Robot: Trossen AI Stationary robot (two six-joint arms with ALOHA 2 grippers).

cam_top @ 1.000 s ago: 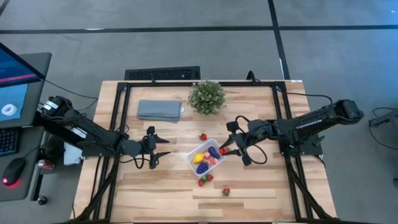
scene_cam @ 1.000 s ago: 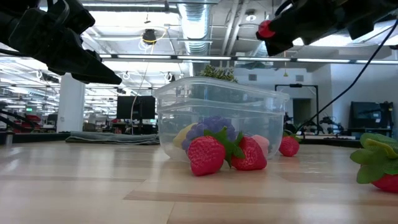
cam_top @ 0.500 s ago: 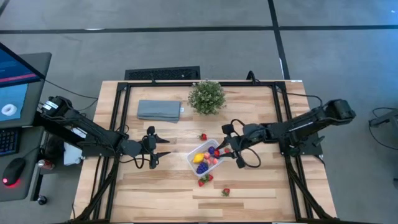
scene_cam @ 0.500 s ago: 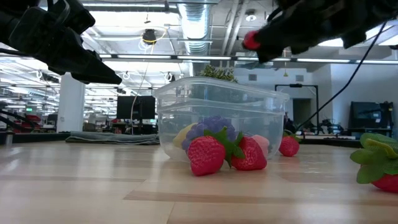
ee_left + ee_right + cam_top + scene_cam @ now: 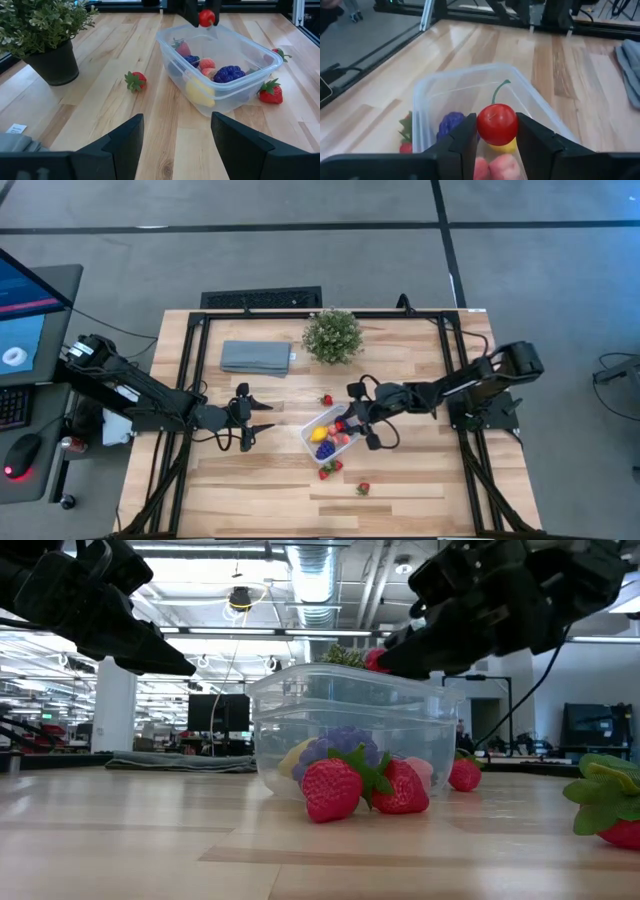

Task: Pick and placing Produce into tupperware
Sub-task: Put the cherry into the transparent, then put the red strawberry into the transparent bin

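moved in over the tupperware [image 5: 331,431], the right gripper [image 5: 497,131] clamps a red cherry [image 5: 497,123], ready to drop; left gripper [image 5: 262,427] waits, fingers apart.

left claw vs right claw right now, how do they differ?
The left claw is open and empty; the right claw is shut on a red cherry. The left claw hangs over bare table beside the tupperware; the right claw is over the tupperware itself. Both are dark, two-fingered and off the table.
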